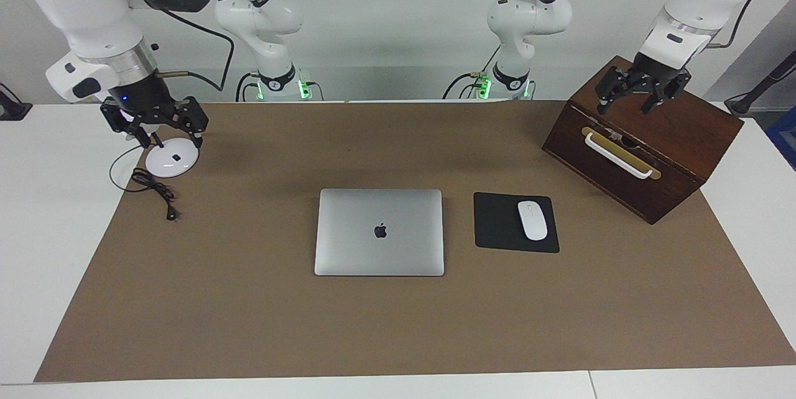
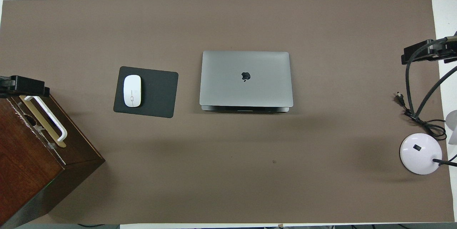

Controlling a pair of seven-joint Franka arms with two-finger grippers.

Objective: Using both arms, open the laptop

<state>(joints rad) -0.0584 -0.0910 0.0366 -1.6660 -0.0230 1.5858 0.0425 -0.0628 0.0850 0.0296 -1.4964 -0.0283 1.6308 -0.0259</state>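
Note:
The silver-grey laptop [image 1: 379, 231] [image 2: 246, 77] lies flat and closed on the brown mat, near the middle of the table, with the dark apple logo facing up. Neither gripper touches it. My right gripper [image 1: 169, 138] [image 2: 425, 52] hangs open beyond the white lamp base at the right arm's end of the table. Over the wooden box at the left arm's end, my left gripper [image 1: 625, 107] [image 2: 25, 85] also stands open. Both grippers are empty and well off to the sides of the laptop.
A black mouse pad [image 1: 497, 225] [image 2: 157, 90] with a white mouse [image 1: 532, 220] [image 2: 132, 90] lies beside the laptop toward the left arm's end. The dark wooden box [image 1: 647, 156] [image 2: 28, 157] has a white handle. A round white lamp base [image 1: 171, 160] [image 2: 419, 148] trails a black cable [image 1: 155, 191].

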